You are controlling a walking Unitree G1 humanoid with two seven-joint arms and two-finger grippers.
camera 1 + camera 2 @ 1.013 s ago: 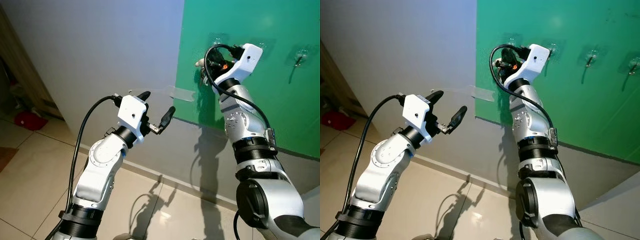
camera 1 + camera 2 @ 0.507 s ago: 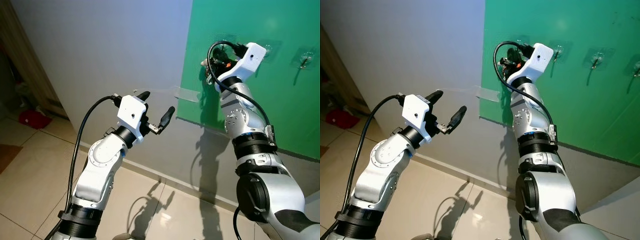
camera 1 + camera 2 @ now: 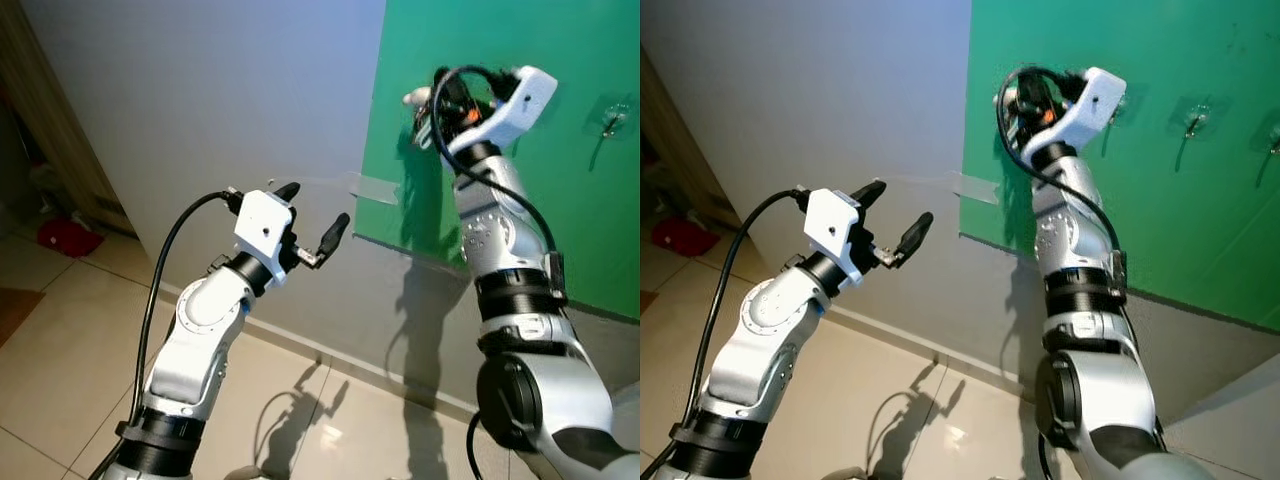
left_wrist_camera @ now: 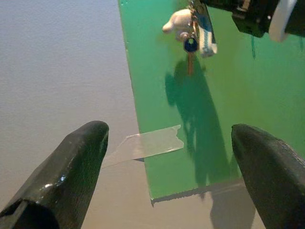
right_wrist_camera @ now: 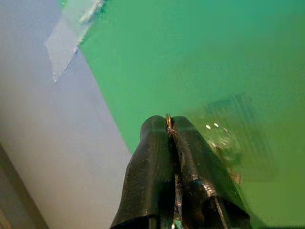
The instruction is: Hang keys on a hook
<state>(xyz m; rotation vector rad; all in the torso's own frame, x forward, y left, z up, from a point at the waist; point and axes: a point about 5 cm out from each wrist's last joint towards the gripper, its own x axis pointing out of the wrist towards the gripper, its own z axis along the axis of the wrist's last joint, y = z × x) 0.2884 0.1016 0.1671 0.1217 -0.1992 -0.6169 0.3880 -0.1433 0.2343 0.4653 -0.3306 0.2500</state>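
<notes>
My right gripper [image 3: 432, 100] is raised against the green board [image 3: 560, 220], shut on a bunch of keys. The keys [image 4: 193, 33] hang below it: a white fob, a blue-headed key and a blue-and-white tag. In the right wrist view the key ring [image 5: 168, 119] is pinched between the closed fingers [image 5: 157, 157], just in front of a clear stick-on hook [image 5: 221, 140]. More clear hooks [image 3: 1195, 115] sit along the board to the right. My left gripper [image 3: 314, 207] is held up lower left, open and empty, facing the board.
A strip of clear tape [image 3: 372, 187] fixes the board's left edge to the grey wall [image 3: 200, 100]. Tiled floor [image 3: 60, 340] lies below. A wooden cabinet [image 3: 45, 130] and a red thing [image 3: 62, 238] are at the far left.
My right gripper has risen and shifted right along the board with the keys, closer to the hook. The left arm has stayed still.
</notes>
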